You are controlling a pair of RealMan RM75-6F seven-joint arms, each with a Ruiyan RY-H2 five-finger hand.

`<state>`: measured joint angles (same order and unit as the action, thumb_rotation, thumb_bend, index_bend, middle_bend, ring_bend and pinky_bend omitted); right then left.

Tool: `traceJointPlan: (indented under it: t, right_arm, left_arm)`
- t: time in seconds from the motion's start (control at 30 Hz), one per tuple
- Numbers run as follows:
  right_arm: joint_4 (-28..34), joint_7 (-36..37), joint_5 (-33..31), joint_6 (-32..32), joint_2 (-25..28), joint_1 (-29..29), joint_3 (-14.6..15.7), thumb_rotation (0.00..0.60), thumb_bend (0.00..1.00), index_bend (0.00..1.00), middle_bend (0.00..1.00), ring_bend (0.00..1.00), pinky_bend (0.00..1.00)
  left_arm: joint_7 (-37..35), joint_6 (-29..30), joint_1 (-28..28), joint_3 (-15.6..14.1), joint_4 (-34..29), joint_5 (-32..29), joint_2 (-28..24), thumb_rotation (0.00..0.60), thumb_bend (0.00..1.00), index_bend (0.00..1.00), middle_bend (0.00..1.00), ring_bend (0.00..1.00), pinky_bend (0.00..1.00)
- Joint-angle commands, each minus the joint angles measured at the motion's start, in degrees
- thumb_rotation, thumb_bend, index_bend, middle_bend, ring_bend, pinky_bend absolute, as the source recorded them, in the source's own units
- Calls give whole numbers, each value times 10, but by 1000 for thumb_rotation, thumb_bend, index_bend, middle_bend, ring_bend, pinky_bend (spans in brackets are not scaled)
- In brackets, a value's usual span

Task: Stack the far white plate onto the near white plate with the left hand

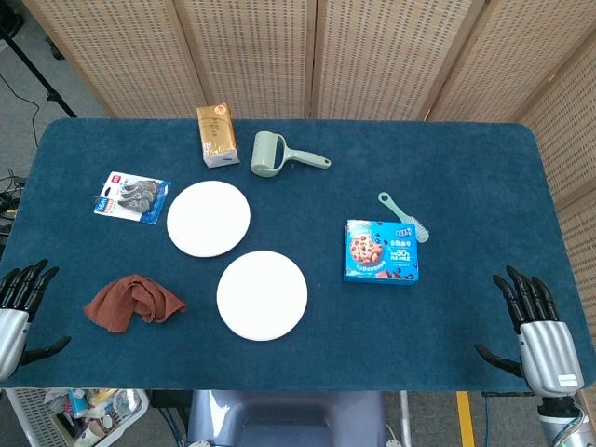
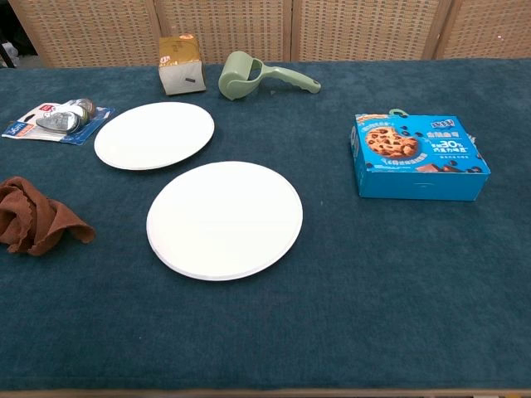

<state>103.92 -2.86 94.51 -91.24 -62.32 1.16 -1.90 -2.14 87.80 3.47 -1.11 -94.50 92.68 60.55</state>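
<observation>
Nothing is started: my left hand (image 1: 20, 303) and right hand (image 1: 538, 331) rest empty, fingers spread, at the table's near corners, so I judge I must reach the left across to the far white plate (image 1: 208, 218), lying just beyond the near white plate (image 1: 262, 294)

The blue cardboard cookie box (image 2: 420, 157), at three o'clock on the table, bore a legible "30%" on its lid. Other print on it was too small to read.
</observation>
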Motion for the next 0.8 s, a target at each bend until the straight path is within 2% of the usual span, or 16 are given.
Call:
traceJointPlan:
  t: [0.03, 0.43, 0.67, 0.8]
  right_arm:
    - [1, 1, 0, 0, 1, 0, 0, 600, 0, 0, 0, 0, 0]
    - [7, 4, -3, -3, 7, -3, 0, 600, 0, 0, 0, 0, 0]
    - [7, 8, -3, -4, 10, -3, -1, 600, 0, 0, 0, 0, 0]
    - [6, 7, -9, 3, 10, 0, -3, 600, 0, 0, 0, 0, 0]
  left_arm:
    - [2, -1, 1, 0, 1, 0, 1, 600, 0, 0, 0, 0, 0]
    - [-10, -26, 14, 5, 8, -12, 3, 600, 0, 0, 0, 0, 0]
    - [-28, -91, 66, 39, 12, -45, 9, 600, 0, 10, 0, 0, 0]
    - [-30, -142, 116, 71, 27, -65, 34, 600, 0, 25, 0, 0, 0]
